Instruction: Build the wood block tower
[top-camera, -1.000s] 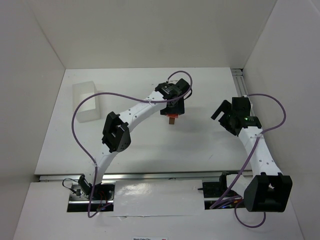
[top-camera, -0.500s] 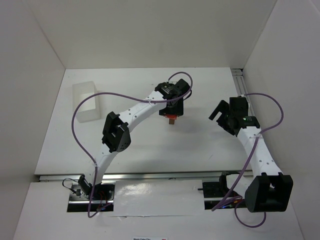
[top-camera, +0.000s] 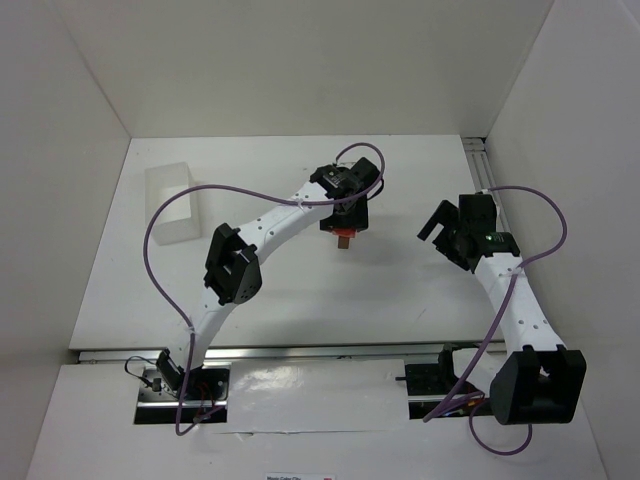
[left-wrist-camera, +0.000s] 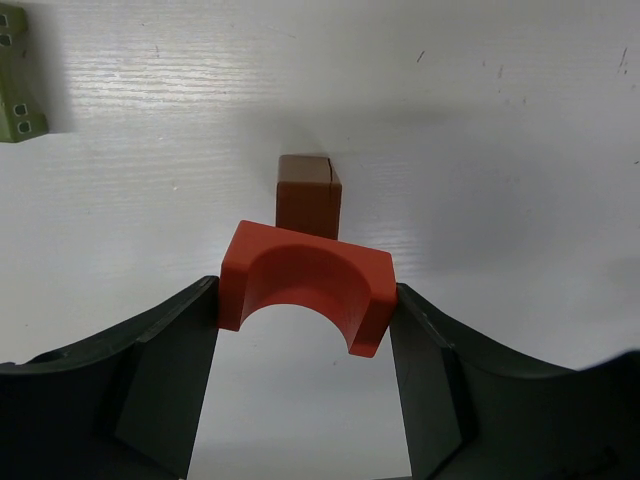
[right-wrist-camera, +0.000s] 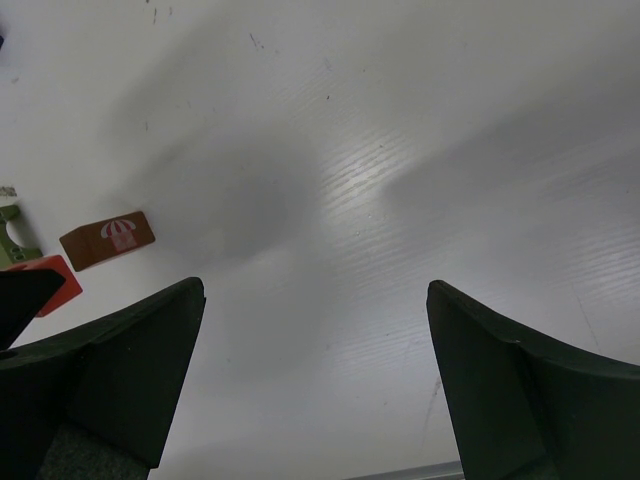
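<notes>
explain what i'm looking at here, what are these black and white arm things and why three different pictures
These are a left robot arm and a right robot arm bolted to a white table. The wide picture is from a camera overhead; the other two come from cameras on each wrist, so the dark shapes at the bottom are that arm's own fingers. The left gripper is closed on a red arch-shaped wooden block, with a brown wooden block beyond it and an olive green wooden block off to the side. The right gripper is open and empty. A translucent white tray sits at the far left.
</notes>
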